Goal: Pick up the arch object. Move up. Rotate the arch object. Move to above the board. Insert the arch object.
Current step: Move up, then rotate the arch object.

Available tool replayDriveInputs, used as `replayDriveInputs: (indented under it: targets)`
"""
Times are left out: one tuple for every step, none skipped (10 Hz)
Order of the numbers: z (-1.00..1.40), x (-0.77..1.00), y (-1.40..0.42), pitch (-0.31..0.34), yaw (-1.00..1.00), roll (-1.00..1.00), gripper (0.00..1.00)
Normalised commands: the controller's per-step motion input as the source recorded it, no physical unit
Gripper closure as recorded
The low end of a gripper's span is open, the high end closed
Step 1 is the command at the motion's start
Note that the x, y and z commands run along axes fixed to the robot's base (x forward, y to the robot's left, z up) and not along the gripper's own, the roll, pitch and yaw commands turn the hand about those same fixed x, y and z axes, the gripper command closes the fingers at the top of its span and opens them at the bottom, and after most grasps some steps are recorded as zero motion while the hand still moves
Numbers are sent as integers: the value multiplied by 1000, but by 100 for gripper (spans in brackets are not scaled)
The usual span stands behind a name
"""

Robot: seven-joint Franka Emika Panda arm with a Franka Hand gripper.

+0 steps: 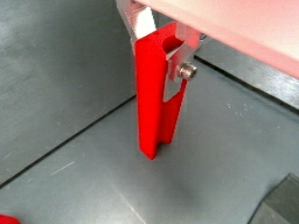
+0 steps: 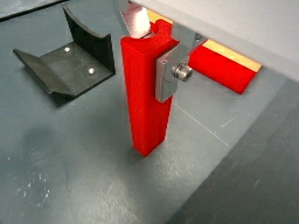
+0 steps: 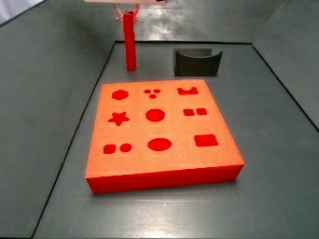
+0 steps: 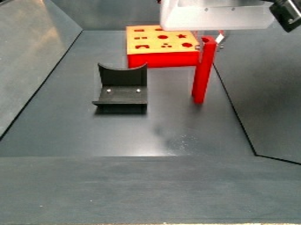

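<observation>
The arch object (image 1: 155, 96) is a tall bright red bar standing upright on the grey floor. It shows in both wrist views (image 2: 145, 96) and both side views (image 3: 130, 43) (image 4: 203, 70). My gripper (image 1: 162, 48) is shut on its top end, one silver finger (image 2: 163, 77) flat against its side. The gripper also shows in the side views (image 3: 129, 13) (image 4: 212, 37). The board (image 3: 159, 131) is a large orange-red slab with darker cut-outs, lying apart from the bar; it also shows in a side view (image 4: 165, 44) and a wrist view (image 2: 222, 66).
The fixture (image 4: 121, 86), a dark bracket, stands on the floor beside the bar; it also shows in a side view (image 3: 197, 62) and a wrist view (image 2: 73, 58). Grey walls surround the floor.
</observation>
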Motion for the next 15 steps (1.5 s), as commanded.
replayDriveInputs:
  targets:
    - [833,0,0,0,0,0,100]
    - [829,32,-21,-7,2,-1,100]
    - [722,18,-27,13,4,-11,100]
    - [592,11,-22,26,9,-23,100]
    - [390,12,-18,41,12,-41,100]
    - [229,11,-15,49,13,-54,100]
    - [1000,503,-312,0,0,0,100]
    - [1000,518,-321,34,5,-7,100]
    - [919,400,-233,82,16,-8,100]
    - [748,245,-129,85,13,-14,100]
    - [580,130,-86,64,17,-16,100]
    - [376,48,-55,36,18,-21,100]
    - [225,19,-38,34,22,-30,100]
    - [-1000,0,0,8,-44,-310,100]
    - [-1000,17,10,-14,-48,-308,100]
